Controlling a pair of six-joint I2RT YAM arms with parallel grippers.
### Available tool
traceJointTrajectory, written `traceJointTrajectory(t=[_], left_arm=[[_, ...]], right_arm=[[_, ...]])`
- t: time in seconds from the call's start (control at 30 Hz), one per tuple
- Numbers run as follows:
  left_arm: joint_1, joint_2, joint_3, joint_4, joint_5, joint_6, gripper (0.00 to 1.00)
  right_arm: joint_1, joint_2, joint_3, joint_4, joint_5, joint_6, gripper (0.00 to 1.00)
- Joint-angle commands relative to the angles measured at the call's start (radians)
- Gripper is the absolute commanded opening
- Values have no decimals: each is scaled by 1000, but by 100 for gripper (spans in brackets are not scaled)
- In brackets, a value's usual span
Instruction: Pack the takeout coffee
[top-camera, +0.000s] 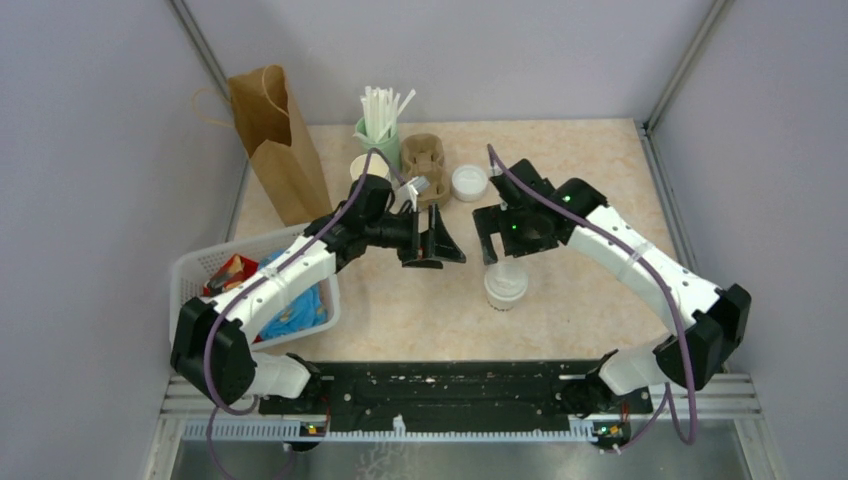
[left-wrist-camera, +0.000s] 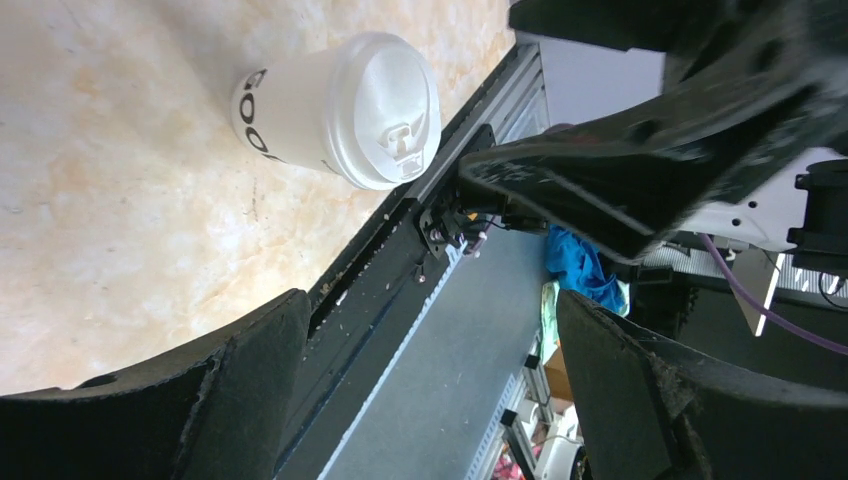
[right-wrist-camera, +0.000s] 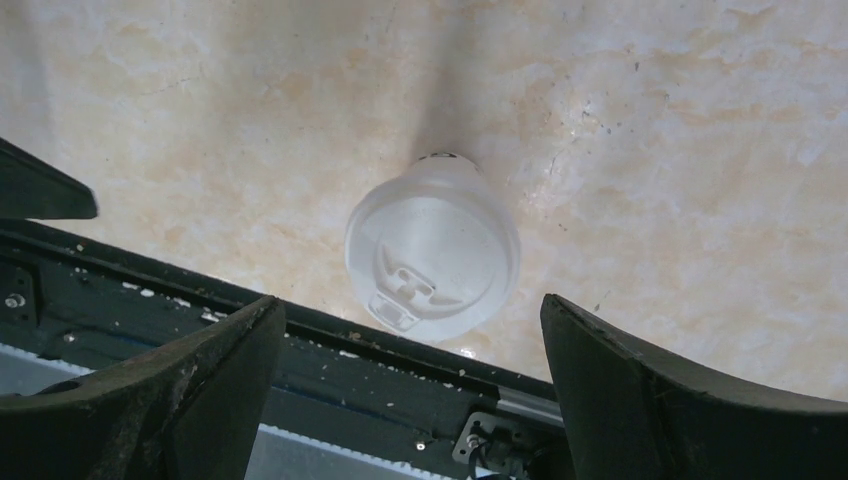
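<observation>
The takeout coffee (top-camera: 505, 285), a cream-white paper cup with a white lid, stands upright on the table in front of the right gripper. It shows from above in the right wrist view (right-wrist-camera: 432, 248) and with dark lettering in the left wrist view (left-wrist-camera: 340, 108). My right gripper (top-camera: 502, 243) hovers open and empty just behind and above the cup. My left gripper (top-camera: 435, 240) is open and empty, to the left of the cup and apart from it. A brown pulp cup-carrier (top-camera: 424, 160) sits at the back.
A brown paper bag (top-camera: 277, 140) stands at the back left. A green holder of white straws (top-camera: 379, 125), a lidless cup (top-camera: 362, 166) and a stack of lids (top-camera: 469, 183) stand at the back. A white basket (top-camera: 200, 262) with packets is at the left.
</observation>
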Motion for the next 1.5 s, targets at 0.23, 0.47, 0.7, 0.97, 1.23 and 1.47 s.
traceJointTrajectory(t=[0.23,0.47,0.7,0.97,1.23,1.47], left_arm=[[-102,209,154,82,-41,-72,98],[-128,363,222,117,23,-92,88],[-132,448,218,118,47,-91,72],[-135,485,209,123,60,-79,59],[-137,529,221,125,64,-76,47],[-138,564,230,112,41,-69,37]], right_arm=[[-218,-199,-188,106,-276,-43,98],[-437,-262,-407,315,-589,3,81],[-630,-273,-539,445,-848,5,70],[-645,-271,-650,522,-918,24,59],[-680,-267,-708,583,-935,33,55],[-715,-242,-773,661,-936,70,46]])
